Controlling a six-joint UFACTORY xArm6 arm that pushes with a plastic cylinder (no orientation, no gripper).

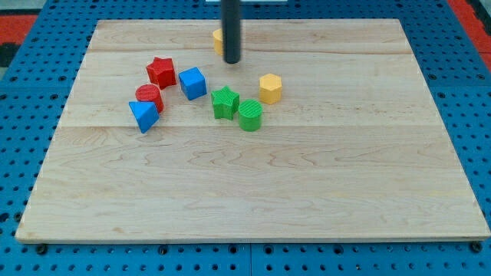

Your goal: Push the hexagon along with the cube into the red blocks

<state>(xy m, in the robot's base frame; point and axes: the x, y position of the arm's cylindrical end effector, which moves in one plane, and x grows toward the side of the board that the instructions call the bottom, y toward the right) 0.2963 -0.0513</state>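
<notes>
My tip (232,60) is near the view's top centre, at the end of the dark rod. A yellow block (218,39) sits just behind the rod, mostly hidden, so its shape is unclear. The yellow hexagon (270,88) lies right of and below the tip. The blue cube (192,83) lies left of and below the tip. The red star (161,71) sits just left of the cube. The red cylinder (149,96) is below the star, touching a blue triangle (143,116).
A green star (225,101) and a green cylinder (250,116) sit together between the cube and the hexagon, slightly lower. The wooden board (253,192) rests on a blue pegboard surface.
</notes>
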